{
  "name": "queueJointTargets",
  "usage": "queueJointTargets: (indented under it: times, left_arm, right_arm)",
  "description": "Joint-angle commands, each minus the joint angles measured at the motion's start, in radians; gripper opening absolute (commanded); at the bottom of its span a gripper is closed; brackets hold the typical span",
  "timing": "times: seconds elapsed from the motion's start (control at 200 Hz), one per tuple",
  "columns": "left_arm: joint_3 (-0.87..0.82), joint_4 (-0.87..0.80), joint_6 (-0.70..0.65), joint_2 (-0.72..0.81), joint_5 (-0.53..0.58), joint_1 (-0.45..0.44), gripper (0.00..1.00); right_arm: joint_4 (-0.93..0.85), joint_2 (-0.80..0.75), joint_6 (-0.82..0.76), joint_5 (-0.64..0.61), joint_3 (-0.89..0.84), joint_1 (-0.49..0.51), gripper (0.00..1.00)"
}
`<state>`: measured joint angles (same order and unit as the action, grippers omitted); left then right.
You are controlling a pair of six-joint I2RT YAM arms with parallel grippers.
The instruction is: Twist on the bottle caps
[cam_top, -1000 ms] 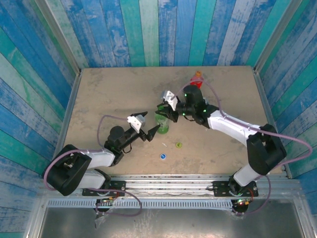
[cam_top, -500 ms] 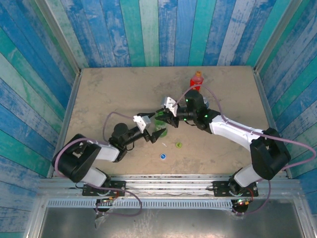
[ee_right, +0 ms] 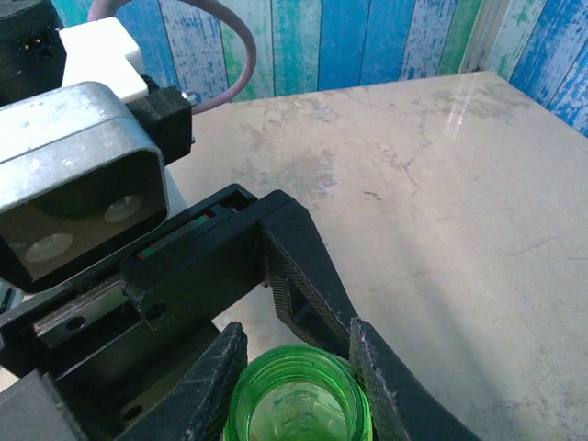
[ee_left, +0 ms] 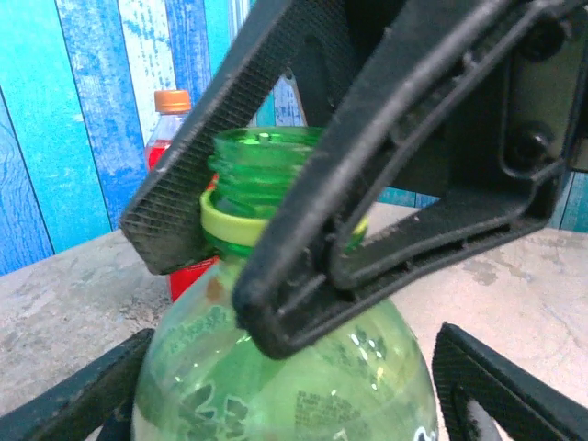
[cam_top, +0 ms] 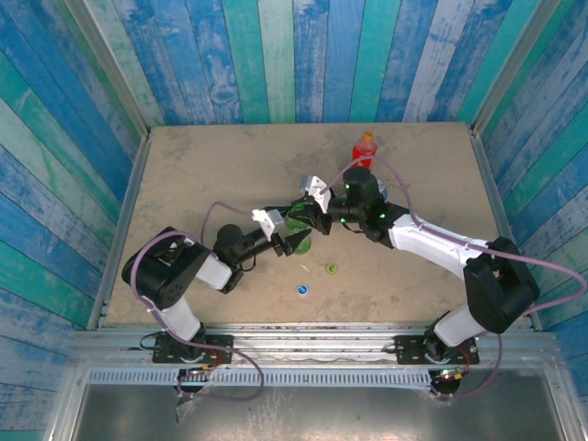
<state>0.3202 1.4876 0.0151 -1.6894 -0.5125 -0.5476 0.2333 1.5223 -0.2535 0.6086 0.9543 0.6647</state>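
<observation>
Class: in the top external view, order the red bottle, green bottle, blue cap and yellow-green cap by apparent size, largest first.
1 and 2: red bottle and green bottle look alike; the green one is partly hidden, so unranked.
3 and 4: blue cap and yellow-green cap, far smaller, look alike.

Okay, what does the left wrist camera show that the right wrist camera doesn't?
Left wrist view adds: the red bottle with its orange cap on, standing behind, and the labelled body of the green bottle, side-on. Right wrist view adds: a look straight down into that bottle's open mouth, plus the left arm's grey camera housing. Shared: the right claw clamped on the uncapped green neck, the table and the blue plank wall.
</observation>
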Motion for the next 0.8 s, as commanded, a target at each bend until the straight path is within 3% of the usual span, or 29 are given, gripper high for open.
queueJointTargets:
  times: [0.0, 0.155, 0.23, 0.3, 0.496, 0.736, 0.796]
  left_arm:
    - [0.013, 0.015, -0.015, -0.018, -0.042, -0.002, 0.75]
    - [0.014, -0.03, -0.051, -0.013, -0.035, -0.002, 0.7]
    - [0.019, -0.044, -0.054, -0.007, -0.039, -0.002, 0.62]
    - [0.023, -0.044, -0.05, -0.009, -0.045, -0.002, 0.6]
    - [0.006, -0.024, -0.032, 0.003, -0.05, -0.002, 0.59]
    - [-0.014, -0.06, -0.013, 0.069, -0.05, -0.002, 0.6]
    - [-0.016, -0.075, -0.006, 0.087, -0.055, -0.002, 0.6]
  right_arm:
    - [-0.061, 0.023, 0.022, 0.002, -0.014, 0.009, 0.23]
    - [-0.067, 0.019, 0.024, -0.01, -0.009, 0.015, 0.25]
    - [-0.073, 0.016, 0.016, -0.003, -0.005, 0.019, 0.27]
    - [-0.073, 0.009, 0.019, -0.008, -0.002, 0.026, 0.3]
    - [-0.064, -0.054, 0.132, -0.134, 0.007, 0.04, 0.62]
    - [-0.063, -0.25, 0.272, -0.283, -0.075, 0.039, 0.78]
    - [-0.089, -0.309, 0.343, -0.37, -0.104, 0.04, 0.83]
